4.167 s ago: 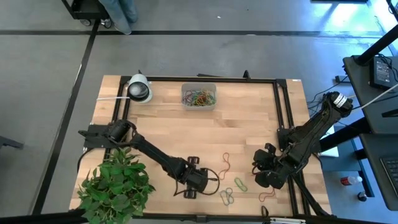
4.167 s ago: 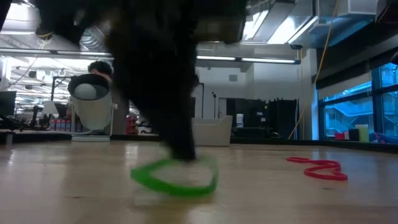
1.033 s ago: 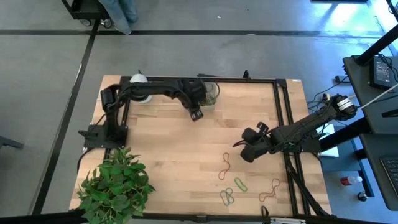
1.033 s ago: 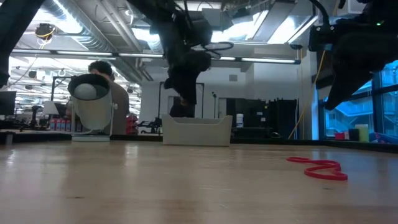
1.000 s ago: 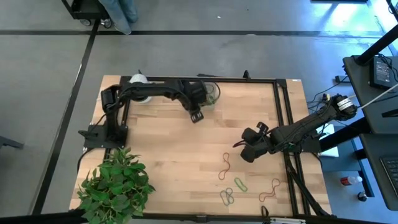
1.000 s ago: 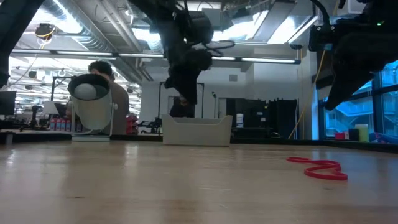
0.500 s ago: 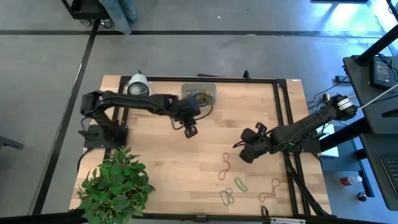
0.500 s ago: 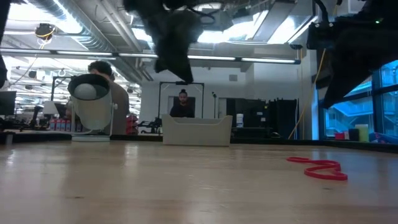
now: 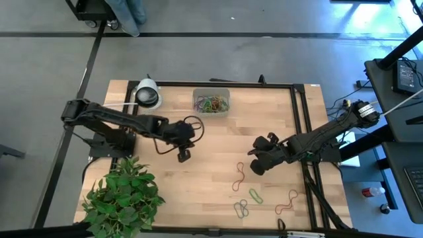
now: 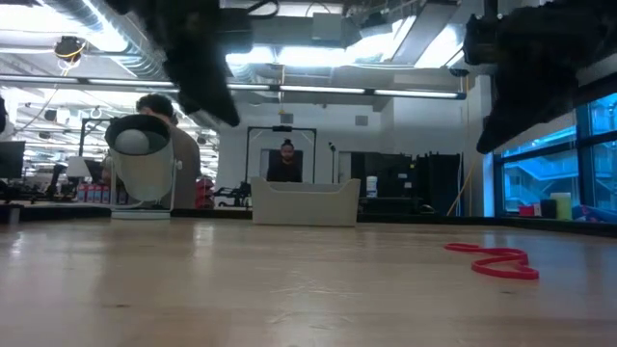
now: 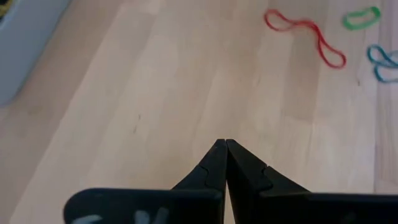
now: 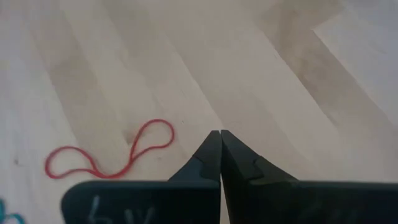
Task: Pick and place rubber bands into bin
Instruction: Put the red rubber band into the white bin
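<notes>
The bin [image 9: 211, 102] stands at the table's far edge with several coloured rubber bands [image 9: 213, 104] in it. More rubber bands lie on the wood near the front right: a red one [image 9: 239, 177], a green one [image 9: 255, 196], a small cluster [image 9: 242, 209] and another red one [image 9: 287, 201]. My left gripper [image 9: 184, 157] hangs shut above bare wood left of centre, holding nothing [image 11: 225, 143]. My right gripper [image 9: 254, 169] hangs shut above the table just right of the red band [image 12: 112, 155], also holding nothing [image 12: 219, 134].
A white-and-black lamp [image 9: 147, 95] stands at the far left corner, and a leafy plant [image 9: 123, 197] fills the near left corner. A black frame rail [image 9: 299, 125] runs along the far and right edges. A person [image 10: 285, 164] shows in the room behind the bin.
My left gripper has swung away from over the bin, toward the table's left and near edges, staying above the wood. The rubber bands on the table have kept their places.
</notes>
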